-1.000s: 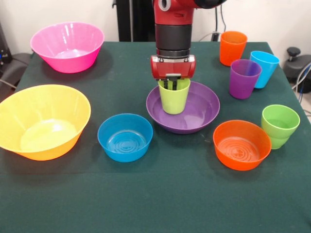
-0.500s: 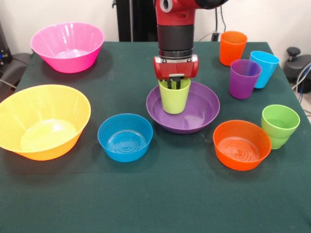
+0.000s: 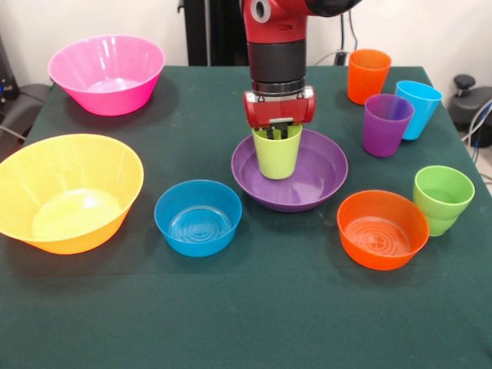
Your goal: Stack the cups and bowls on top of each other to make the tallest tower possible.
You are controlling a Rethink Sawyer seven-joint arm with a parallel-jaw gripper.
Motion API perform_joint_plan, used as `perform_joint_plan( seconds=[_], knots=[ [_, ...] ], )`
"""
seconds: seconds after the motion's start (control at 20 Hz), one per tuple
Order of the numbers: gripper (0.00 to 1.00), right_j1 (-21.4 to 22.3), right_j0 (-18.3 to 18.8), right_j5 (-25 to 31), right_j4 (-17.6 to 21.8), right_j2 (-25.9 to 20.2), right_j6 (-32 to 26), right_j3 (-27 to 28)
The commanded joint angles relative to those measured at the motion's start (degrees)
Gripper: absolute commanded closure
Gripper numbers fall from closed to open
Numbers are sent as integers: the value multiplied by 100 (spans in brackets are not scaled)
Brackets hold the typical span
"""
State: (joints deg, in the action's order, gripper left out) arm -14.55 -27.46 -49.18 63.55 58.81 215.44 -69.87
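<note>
At frame centre you see the gripper (image 3: pixel 277 134) reaching into the lime cup (image 3: pixel 277 154), which stands upright in the purple bowl (image 3: pixel 307 181). Its fingers are mostly hidden by the red housing and the cup's rim, so you cannot tell whether it grips the cup or has let go. The arm is cut off at the top edge. The blue bowl (image 3: pixel 197 217) sits lower left of the purple one, apart from it; the orange bowl (image 3: pixel 382 229) lies lower right.
</note>
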Motion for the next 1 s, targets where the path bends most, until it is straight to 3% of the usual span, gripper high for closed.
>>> perform_joint_plan(
  seconds=[0.05,0.35,1.0],
  knots=[
    [100,-63,152,-395,106,-1393,-464,722],
    [100,22,203,-283,13,-1490,-591,676],
    [100,379,421,24,-578,-1806,-1187,439]
  ],
)
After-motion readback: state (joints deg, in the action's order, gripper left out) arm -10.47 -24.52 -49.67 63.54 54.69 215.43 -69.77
